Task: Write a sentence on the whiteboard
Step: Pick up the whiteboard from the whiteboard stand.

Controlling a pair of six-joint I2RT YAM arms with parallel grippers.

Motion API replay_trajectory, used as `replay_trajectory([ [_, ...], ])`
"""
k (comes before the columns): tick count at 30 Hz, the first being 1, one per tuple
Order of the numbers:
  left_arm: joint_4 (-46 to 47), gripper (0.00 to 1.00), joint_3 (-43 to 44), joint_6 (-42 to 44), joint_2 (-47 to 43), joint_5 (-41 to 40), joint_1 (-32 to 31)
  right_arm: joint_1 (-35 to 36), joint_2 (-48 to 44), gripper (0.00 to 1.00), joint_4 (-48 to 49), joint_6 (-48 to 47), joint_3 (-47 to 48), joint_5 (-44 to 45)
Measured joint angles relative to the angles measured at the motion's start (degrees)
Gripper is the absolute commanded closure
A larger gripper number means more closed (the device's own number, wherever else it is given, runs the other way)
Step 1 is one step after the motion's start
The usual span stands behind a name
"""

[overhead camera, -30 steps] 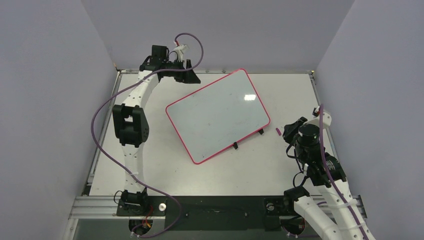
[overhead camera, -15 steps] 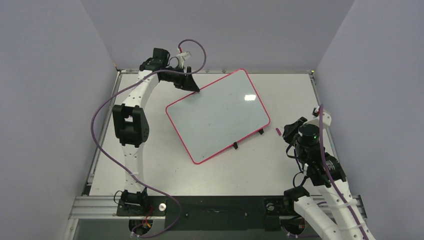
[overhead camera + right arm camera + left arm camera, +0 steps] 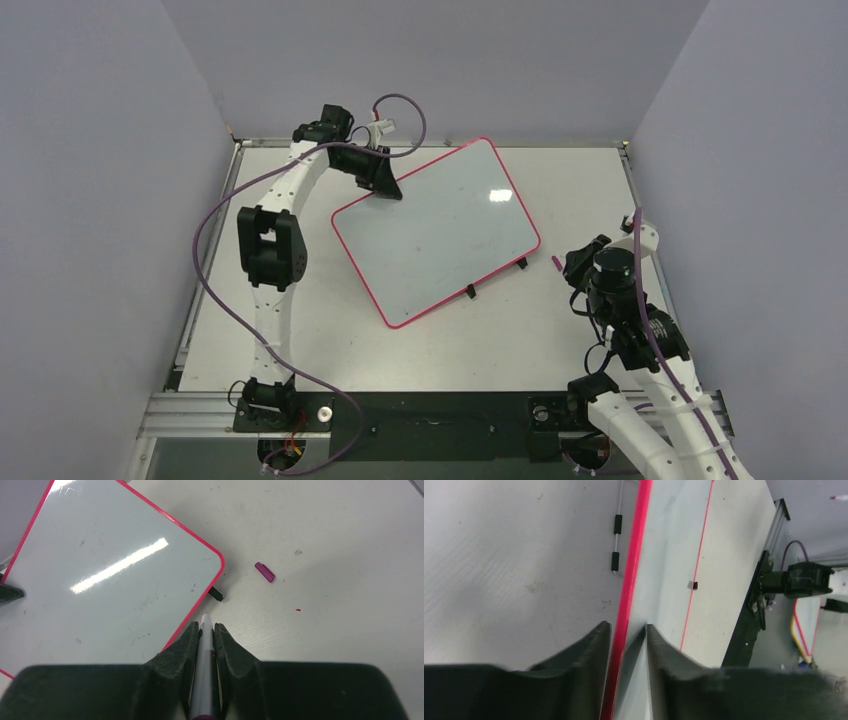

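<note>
1. Top external view: the whiteboard (image 3: 435, 230) is seen askew at frame centre.
2. Its pink rim (image 3: 631, 555), upper left, is straddled by the left gripper (image 3: 626, 627); whether it is clamped cannot be told.
3. The right gripper (image 3: 204, 627), lower right, is clamped on a marker (image 3: 204, 655).

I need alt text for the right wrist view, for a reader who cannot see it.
The right gripper is shut on a marker, tip pointing forward near a corner of the blank whiteboard with a pink-red rim. A purple cap lies on the table to the right.
</note>
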Motion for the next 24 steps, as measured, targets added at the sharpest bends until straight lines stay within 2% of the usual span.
replay_trajectory([
  [2,-0.9,1.0,0.28,0.31,0.42,-0.61,-0.5,0.0,0.07,1.0,-0.02,0.0,-0.07,0.0],
  [4,-3.54,1.0,0.98,-1.07,0.66,4.48,-0.74,0.0,0.07,1.0,-0.02,0.02,-0.15,0.0],
  [6,-4.13,1.0,2.08,-2.38,0.66,5.18,-1.4,0.0,0.07,1.0,0.0,0.02,-0.2,0.0],
  [16,-3.89,1.0,2.54,-6.58,-0.83,3.41,-1.95,0.37,0.04,1.0,-0.02,0.02,-0.28,0.0],
  [24,5.46,1.0,0.17,-15.74,-6.8,-0.59,-1.53,0.37,-0.07,1.0,-0.02,0.0,-0.31,0.0],
])
